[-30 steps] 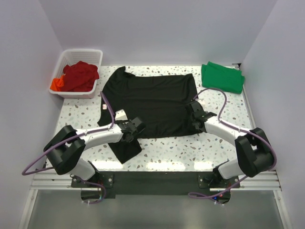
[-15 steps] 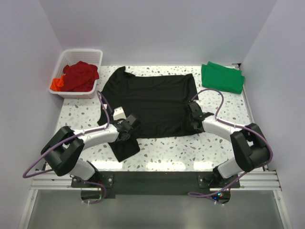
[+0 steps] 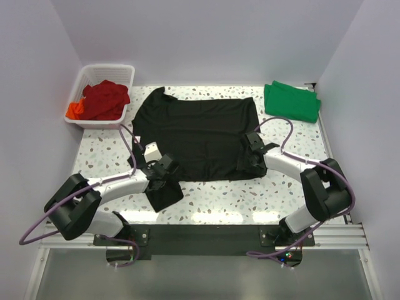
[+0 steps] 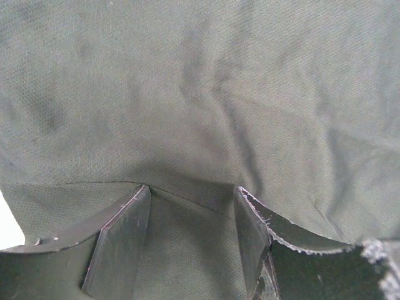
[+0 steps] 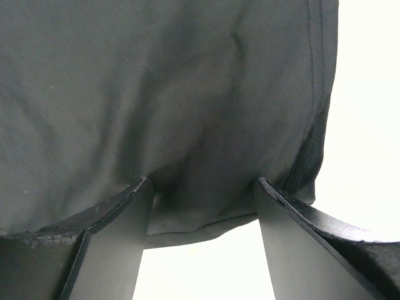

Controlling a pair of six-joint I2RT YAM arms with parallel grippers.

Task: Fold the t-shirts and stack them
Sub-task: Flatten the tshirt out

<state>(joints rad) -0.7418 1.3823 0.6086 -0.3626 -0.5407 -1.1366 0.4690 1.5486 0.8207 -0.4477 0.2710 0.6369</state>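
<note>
While red shirt (image 3: pixel 105 99) fills basket (image 3: pixel 128 72), green shirt (image 3: pixel 291 101) lies apart.

Robot lab test cell, plain white walls (image 3: pixel 187 37), speckled table (image 3: pixel 100 150), bolted arms

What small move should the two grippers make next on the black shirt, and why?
Probably close both grippers. The left gripper and right gripper each sit open with the near edge of the black t-shirt between their fingers, so pinching the fabric seems the step before lifting it into a fold.
</note>
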